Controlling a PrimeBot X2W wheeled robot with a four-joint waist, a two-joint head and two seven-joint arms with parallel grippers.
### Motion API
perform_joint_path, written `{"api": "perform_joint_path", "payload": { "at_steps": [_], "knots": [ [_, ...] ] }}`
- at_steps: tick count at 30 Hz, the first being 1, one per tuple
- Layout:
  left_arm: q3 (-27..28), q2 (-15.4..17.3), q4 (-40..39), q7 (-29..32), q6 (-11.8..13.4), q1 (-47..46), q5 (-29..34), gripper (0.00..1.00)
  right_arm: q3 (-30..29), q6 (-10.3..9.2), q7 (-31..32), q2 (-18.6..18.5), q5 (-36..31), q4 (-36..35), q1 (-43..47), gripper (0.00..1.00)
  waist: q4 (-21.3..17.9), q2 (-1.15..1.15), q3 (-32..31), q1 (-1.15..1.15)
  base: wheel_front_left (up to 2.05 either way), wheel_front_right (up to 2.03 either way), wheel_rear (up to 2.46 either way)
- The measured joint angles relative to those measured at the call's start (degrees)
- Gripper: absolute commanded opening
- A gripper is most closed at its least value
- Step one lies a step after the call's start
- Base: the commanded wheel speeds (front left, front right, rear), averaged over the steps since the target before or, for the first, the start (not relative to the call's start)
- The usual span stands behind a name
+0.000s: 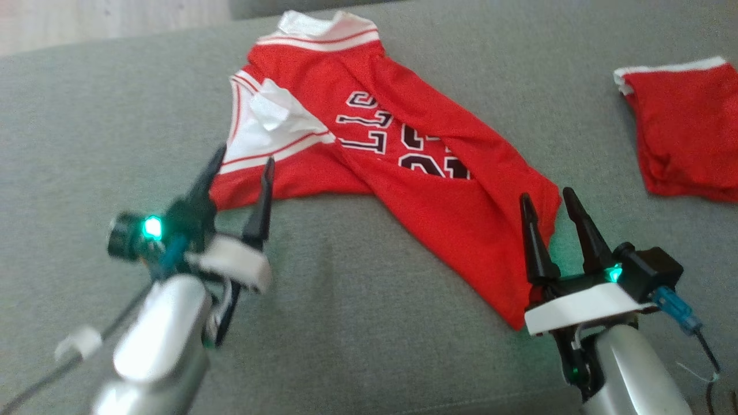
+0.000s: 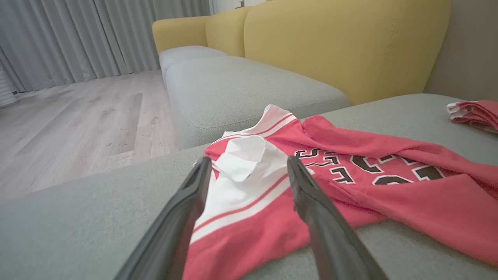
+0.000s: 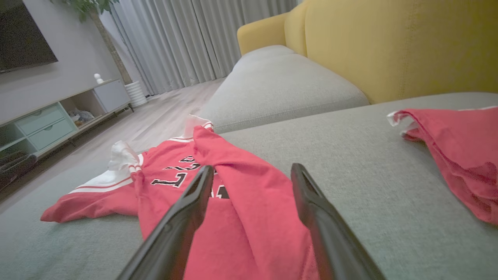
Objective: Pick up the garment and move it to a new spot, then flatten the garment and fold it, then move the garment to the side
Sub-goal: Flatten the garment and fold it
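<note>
A fold hides part of the lettering (image 1: pixel 369 124) on the jersey (image 1: pixel 403 190). The red cloth (image 1: pixel 686 132) at far right runs off the right edge. The left gripper (image 1: pixel 245 155) is blurred in the head view. In the right wrist view the TV (image 3: pixel 23 35) and plant (image 3: pixel 87 6) are cut off, and a white thing (image 3: pixel 99 79) on the cabinet (image 3: pixel 109 95) is too small to tell.

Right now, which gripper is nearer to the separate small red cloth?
Right. The right gripper is left of the small red cloth; the left gripper is beyond the jersey.
</note>
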Motion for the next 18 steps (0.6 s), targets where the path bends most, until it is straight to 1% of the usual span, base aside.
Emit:
{"api": "perform_joint_path", "payload": {
  "at_steps": [3, 6, 10, 18],
  "knots": [
    [-0.20, 0.03, 3.32, 2.49, -0.75, -5.78, 0.71, 1.00, 0.07, 0.00, 0.00, -0.01, 0.52, -0.26, -0.66, 1.00, -1.29, 0.00, 2.02, 0.00, 0.00, 0.00, 0.00],
    [-0.51, 0.03, 7.00, 3.88, -2.25, -10.56, 0.73, 1.00, 0.36, 0.00, 0.00, 0.00, 1.01, -0.66, -2.25, 1.00, -2.78, 0.00, 3.80, 0.01, 0.00, 0.00, 0.00],
    [-1.29, -0.26, 11.15, 4.67, -3.72, -14.16, 0.70, 1.00, 0.62, 0.00, 0.00, 0.00, 1.46, -0.93, -3.29, 1.00, -4.80, 0.00, 5.70, 0.01, 0.00, 0.00, 0.00],
    [-1.48, -1.64, 18.45, 5.65, -4.28, -17.71, 0.40, 1.00, 1.35, 0.00, 0.00, -0.01, 2.11, -1.46, -3.39, 1.00, -7.32, 0.00, 7.83, 0.00, 0.00, 0.00, 0.00]
  ]
}}
